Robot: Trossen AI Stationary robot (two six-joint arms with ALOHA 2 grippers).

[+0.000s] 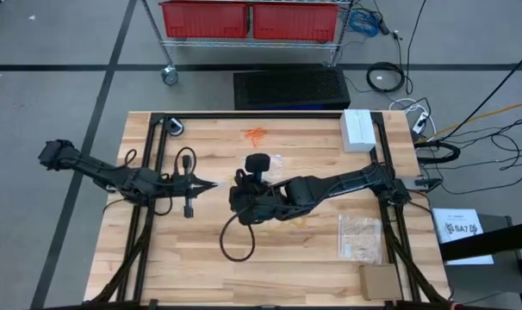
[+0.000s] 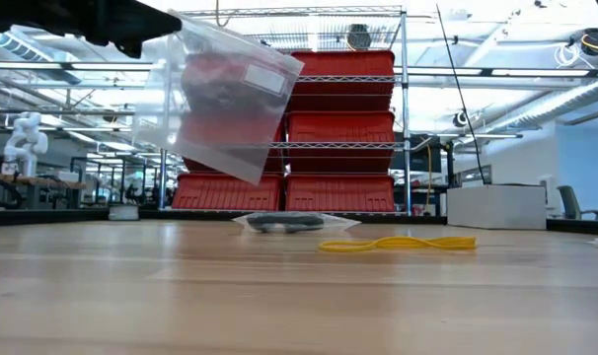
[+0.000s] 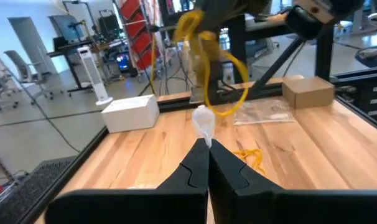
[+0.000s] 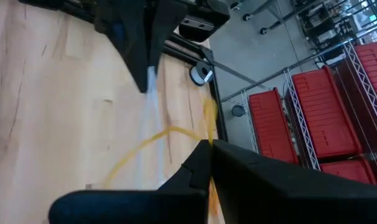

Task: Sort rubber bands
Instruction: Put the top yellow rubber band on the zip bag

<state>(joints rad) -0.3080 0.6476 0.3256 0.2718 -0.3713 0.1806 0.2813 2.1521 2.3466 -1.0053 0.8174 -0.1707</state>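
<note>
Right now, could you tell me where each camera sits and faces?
High view: above the table, facing straight down; both arms show.
Low view: at tabletop height, facing level toward red bins; the hanging clear bag shows.
Left wrist view: on the left arm, facing past the left gripper toward yellow rubber bands.
Right wrist view: on the right arm, facing past the right gripper.
Shared: both wrist views show the bands and bag.
</note>
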